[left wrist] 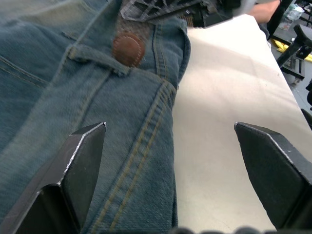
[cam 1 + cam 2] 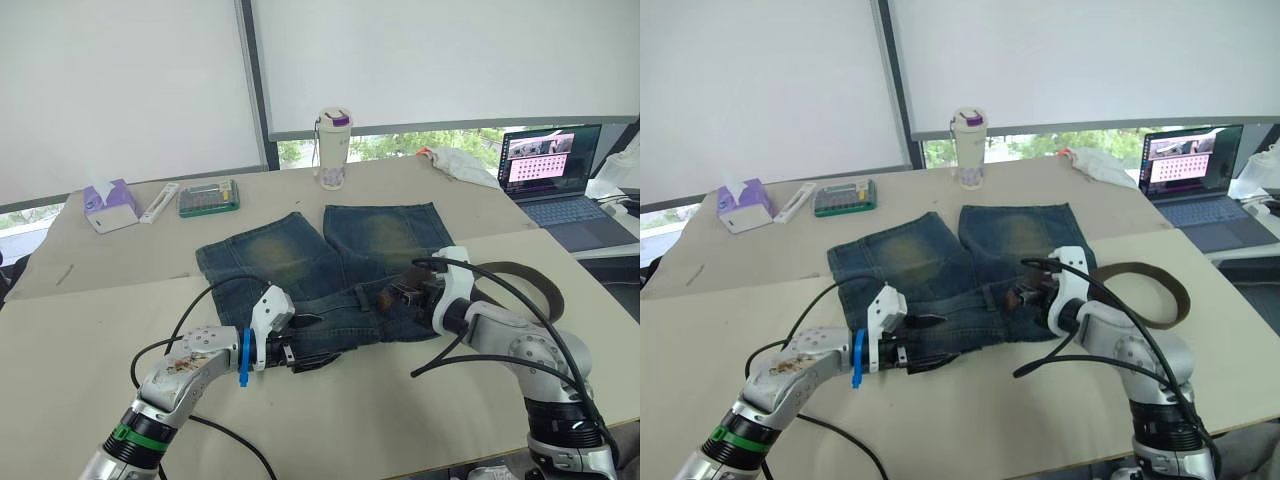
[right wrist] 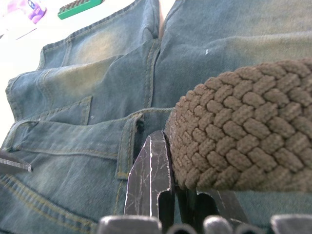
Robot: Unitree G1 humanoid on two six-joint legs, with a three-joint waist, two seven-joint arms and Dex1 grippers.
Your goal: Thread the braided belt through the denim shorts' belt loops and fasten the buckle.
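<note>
The denim shorts (image 2: 300, 265) lie flat on the table, legs pointing away and waistband toward me. My left gripper (image 2: 291, 350) is open at the waistband's near left corner. In the left wrist view, one of its fingers (image 1: 80, 161) is over the denim and the other over bare table. A belt loop (image 1: 95, 58) and the belt's brown leather tip lie just ahead of it. My right gripper (image 2: 398, 297) is shut on the braided belt (image 3: 243, 131) just above the waistband, beside that same belt loop (image 3: 127, 148). The belt (image 2: 535, 285) curves in an arc to the right of the shorts. The buckle is hidden.
At the far edge of the table are a white tumbler with a purple lid (image 2: 334, 148), a green box (image 2: 209, 197), a purple tissue box (image 2: 110, 205) and a white cloth (image 2: 455, 162). An open laptop (image 2: 555, 165) sits at the far right. Black cables trail from both arms.
</note>
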